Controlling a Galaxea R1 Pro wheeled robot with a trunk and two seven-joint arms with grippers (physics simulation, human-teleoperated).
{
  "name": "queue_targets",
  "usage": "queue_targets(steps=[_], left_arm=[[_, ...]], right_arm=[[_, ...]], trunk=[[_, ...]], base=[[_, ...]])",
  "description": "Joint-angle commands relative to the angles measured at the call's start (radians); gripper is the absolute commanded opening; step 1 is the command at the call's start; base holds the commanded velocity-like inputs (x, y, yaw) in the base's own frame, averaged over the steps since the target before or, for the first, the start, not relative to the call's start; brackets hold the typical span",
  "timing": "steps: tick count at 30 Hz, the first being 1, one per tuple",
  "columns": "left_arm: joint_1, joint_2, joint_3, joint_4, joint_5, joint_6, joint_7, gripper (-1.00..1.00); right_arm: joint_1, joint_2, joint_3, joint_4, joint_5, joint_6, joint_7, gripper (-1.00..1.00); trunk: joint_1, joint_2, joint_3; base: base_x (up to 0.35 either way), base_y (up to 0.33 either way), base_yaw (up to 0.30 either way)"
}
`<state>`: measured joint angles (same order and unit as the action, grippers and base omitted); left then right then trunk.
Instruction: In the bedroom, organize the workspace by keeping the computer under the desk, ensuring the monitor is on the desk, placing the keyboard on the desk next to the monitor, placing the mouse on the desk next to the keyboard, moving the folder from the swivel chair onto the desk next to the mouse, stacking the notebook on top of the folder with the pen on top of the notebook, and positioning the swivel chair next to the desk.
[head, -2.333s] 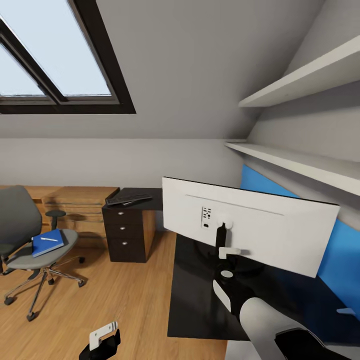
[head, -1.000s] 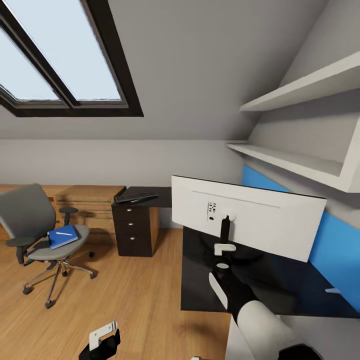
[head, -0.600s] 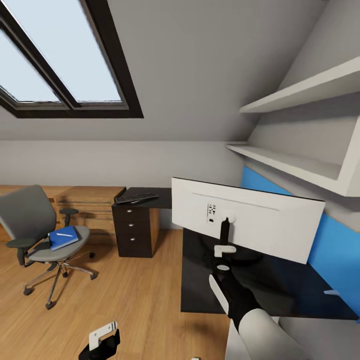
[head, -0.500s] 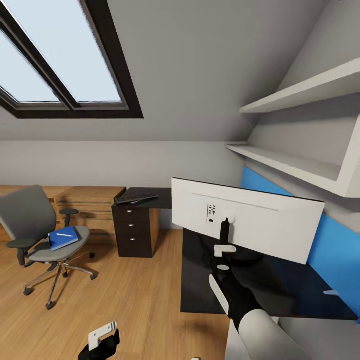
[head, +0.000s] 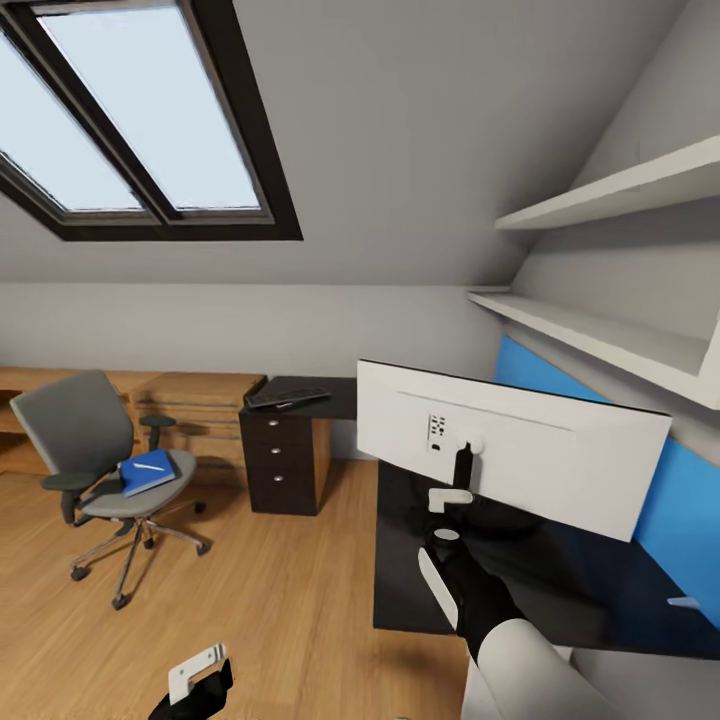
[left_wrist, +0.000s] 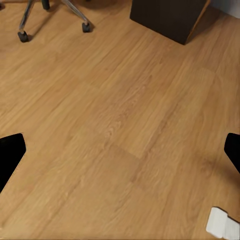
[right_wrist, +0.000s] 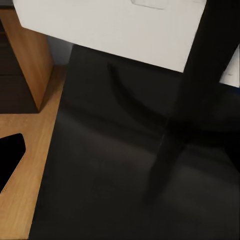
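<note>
Nearest, low over the light wooden plank floor (left_wrist: 115, 125), hangs the left gripper (head: 195, 682), a black-and-white claw whose fingers (left_wrist: 10, 155) stand wide apart with nothing between them. The right gripper (head: 452, 497), on a black-and-white forearm reaching over the long black L-shaped bench (head: 540, 585), sits at the thin black neck of the wide flat monitor (head: 510, 455) with the white back; its fingers do not clamp the neck, since they show wide apart in the wrist view. The monitor stands upright on the near wing of the bench, its long axis running along the blue wall panel (head: 680, 500) and its white back turned toward the robot, so the screen looks to face the wall. Further off, the slim black keyboard (head: 287, 398) lies on the far wing of the bench above the round-knobbed drawers, well apart from the monitor, its length slanting across that wing. Farthest to the left, the grey padded swivel chair (head: 95, 455) on its chrome star base stands well away from the bench, carrying the flat bright blue folder (head: 148, 472) with the slim white pen (head: 150, 466) on it. By my judgement only the monitor on the bench is in place; keyboard, folder, pen and chair all remain to be brought over.
</note>
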<state>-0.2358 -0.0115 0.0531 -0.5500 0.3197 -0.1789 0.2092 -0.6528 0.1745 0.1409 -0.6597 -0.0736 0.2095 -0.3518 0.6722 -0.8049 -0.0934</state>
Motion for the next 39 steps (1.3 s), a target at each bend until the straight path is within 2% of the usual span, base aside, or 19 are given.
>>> queue_targets(steps=[1, 9, 19, 31, 39], left_arm=[[-0.001, -0.001, 0.001, 0.000, 0.009, -0.004, -0.001, 1.00], [-0.001, 0.000, 0.001, 0.001, 0.008, -0.004, -0.002, 1.00], [0.000, 0.001, 0.002, 0.000, 0.009, -0.004, -0.003, 1.00], [0.000, 0.002, 0.002, 0.001, 0.010, -0.004, -0.003, 1.00], [0.000, 0.001, 0.002, 0.001, 0.007, -0.008, -0.003, 1.00]], right_arm=[[-0.001, 0.000, 0.003, -0.001, -0.008, 0.004, -0.007, 1.00], [-0.001, 0.000, 0.003, -0.001, -0.008, 0.002, -0.005, 1.00], [-0.001, 0.000, 0.003, -0.001, -0.008, 0.000, -0.003, 1.00], [-0.001, 0.000, 0.000, 0.000, -0.007, -0.002, -0.001, 1.00], [-0.001, 0.000, 0.000, 0.000, -0.006, -0.002, -0.002, 1.00]], trunk=[[-0.004, 0.006, 0.002], [-0.034, 0.062, 0.027], [-0.073, 0.132, 0.058], [-0.119, 0.216, 0.096], [-0.119, 0.216, 0.096]], base=[[0.000, 0.000, 0.255], [-0.034, 0.007, 0.259], [-0.235, 0.142, 0.245], [-0.281, 0.192, 0.047], [-0.129, 0.094, 0.002]])
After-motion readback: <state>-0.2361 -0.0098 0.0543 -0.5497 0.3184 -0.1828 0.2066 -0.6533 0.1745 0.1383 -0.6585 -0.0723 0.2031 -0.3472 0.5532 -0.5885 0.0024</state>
